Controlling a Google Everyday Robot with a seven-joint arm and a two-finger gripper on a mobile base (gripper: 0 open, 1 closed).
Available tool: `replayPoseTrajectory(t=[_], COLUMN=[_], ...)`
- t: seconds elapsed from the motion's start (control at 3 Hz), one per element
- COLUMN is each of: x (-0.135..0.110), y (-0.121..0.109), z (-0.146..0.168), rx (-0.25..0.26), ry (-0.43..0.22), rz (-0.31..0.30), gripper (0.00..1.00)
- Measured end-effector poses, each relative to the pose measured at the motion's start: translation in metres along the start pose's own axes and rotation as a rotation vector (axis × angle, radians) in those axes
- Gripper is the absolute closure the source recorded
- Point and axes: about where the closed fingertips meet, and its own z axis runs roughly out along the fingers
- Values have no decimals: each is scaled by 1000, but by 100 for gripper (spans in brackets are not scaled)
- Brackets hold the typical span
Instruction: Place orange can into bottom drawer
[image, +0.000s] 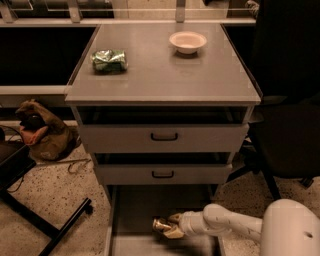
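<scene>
The orange can (162, 225) is a small shiny gold can lying on its side inside the open bottom drawer (135, 207), low over its grey floor. My gripper (170, 226) reaches in from the lower right on a white arm and is shut on the can, its tan fingers (175, 218) above and below it. Whether the can rests on the drawer floor cannot be told.
Two closed drawer fronts with black handles (164, 136) sit above. On the cabinet top lie a green can and a pale bowl (187, 42). A brown bag (40, 134) and a black stand leg (47, 225) are on the floor at left, a dark chair (287, 130) at right.
</scene>
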Motion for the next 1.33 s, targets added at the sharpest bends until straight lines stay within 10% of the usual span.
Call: replayPoseTrajectory(t=[1.33], x=[53], y=[9], z=[45], rx=[-54], ry=[54], rz=[79], gripper=[100])
